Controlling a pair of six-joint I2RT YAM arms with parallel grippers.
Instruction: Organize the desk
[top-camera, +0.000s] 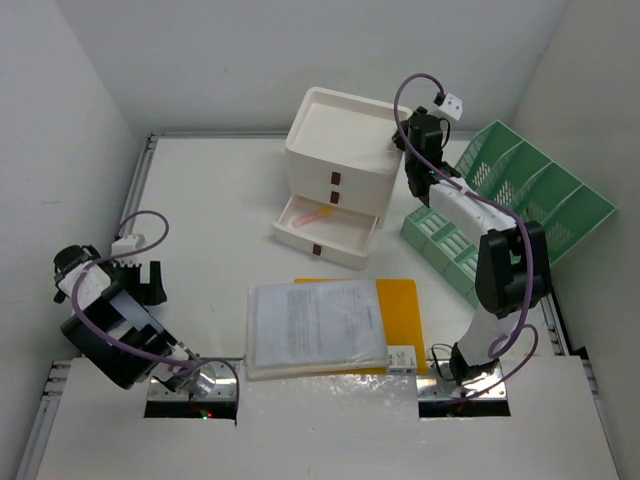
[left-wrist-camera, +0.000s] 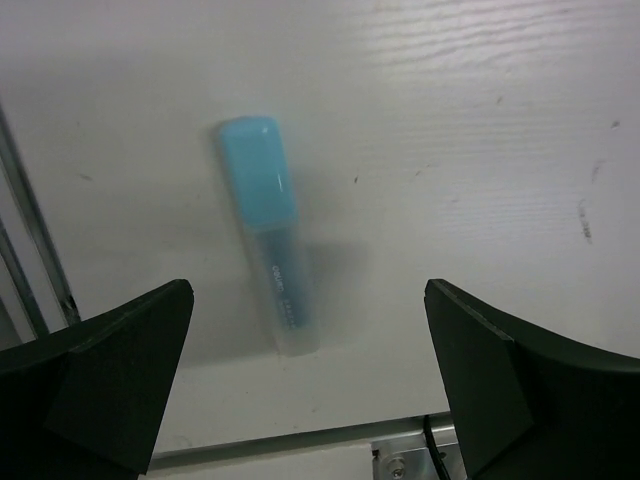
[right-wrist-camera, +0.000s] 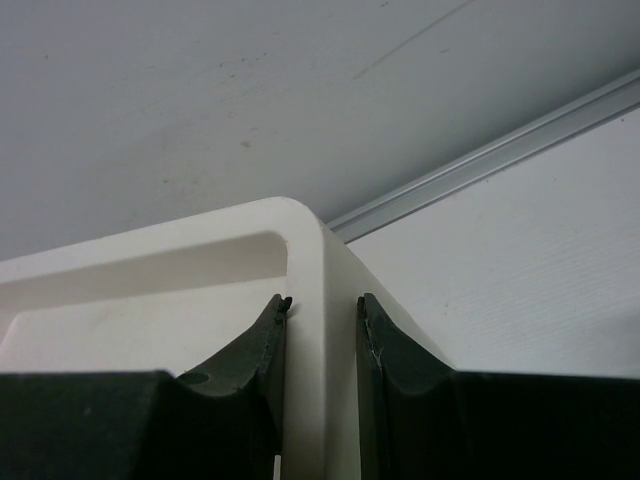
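The white desk (top-camera: 210, 210) has silver rails along its edges. My left gripper (top-camera: 145, 283) hovers low at the desk's left side, jaws wide open. In the left wrist view, the left gripper (left-wrist-camera: 308, 292) is above a light-blue highlighter (left-wrist-camera: 265, 230) lying flat on the desk (left-wrist-camera: 480, 150); the highlighter is hidden in the top view. My right gripper (top-camera: 405, 128) is at the right rim of the white three-drawer box (top-camera: 335, 125). In the right wrist view, the right gripper (right-wrist-camera: 322, 300) is shut on the box's top rim (right-wrist-camera: 300, 215).
The box's bottom drawer (top-camera: 325, 232) is pulled out, with a pink item (top-camera: 318, 213) inside. A green file rack (top-camera: 520, 200) lies at the right. A sleeved paper stack (top-camera: 315, 325) rests on a yellow folder (top-camera: 400, 305), with a small white box (top-camera: 402, 358) beside it.
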